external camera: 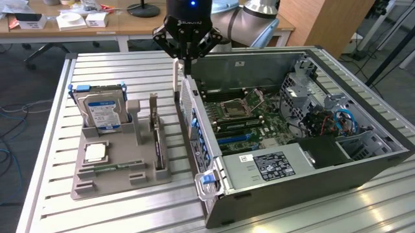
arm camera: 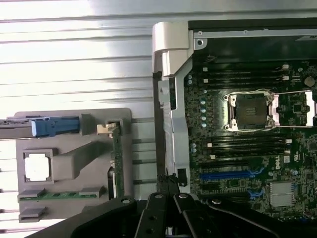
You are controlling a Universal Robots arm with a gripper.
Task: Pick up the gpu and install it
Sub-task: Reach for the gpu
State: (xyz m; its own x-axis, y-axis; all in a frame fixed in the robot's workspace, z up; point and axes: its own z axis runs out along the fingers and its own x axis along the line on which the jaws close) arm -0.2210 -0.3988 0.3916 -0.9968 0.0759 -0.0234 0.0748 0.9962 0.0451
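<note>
Slatted metal worktop (external camera: 116,68) carries the whole job, with office desks standing behind it.

**Tool.** Your tool (external camera: 186,62) hangs with its jaws drawn together and nothing between them. It is above the wall of the computer case (external camera: 292,194) that faces the parts holder (external camera: 139,182).

**Task item.** The gpu (external camera: 157,141) has not been lifted. It stands on its long edge in the holder slot nearest the tool, below it and towards the exterior view's left, well apart from the fingertips. The pale bracket end points up-table. In my judgement it stands on edge so that its top edge is free for a pinch from above.

**Holder contents.**
- The hard drive (external camera: 100,114) stands upright in the slot farthest from the tool.
- A processor chip (external camera: 95,153) lies flat in its recess.
- A memory stick (external camera: 116,167) sits in a narrow groove.
- Each part has its own seat, and none touches another.

**Case contents.** The case lies on its side with the panel off, presumably so that the motherboard (external camera: 250,124) faces up for access from above. Inside are:
- the processor socket (external camera: 233,109);
- a blue expansion slot (arm camera: 225,174);
- a labelled power supply (external camera: 272,165);
- blue cables (external camera: 343,119) at the side farthest from the tool.

No card is seated in the slots.
</note>
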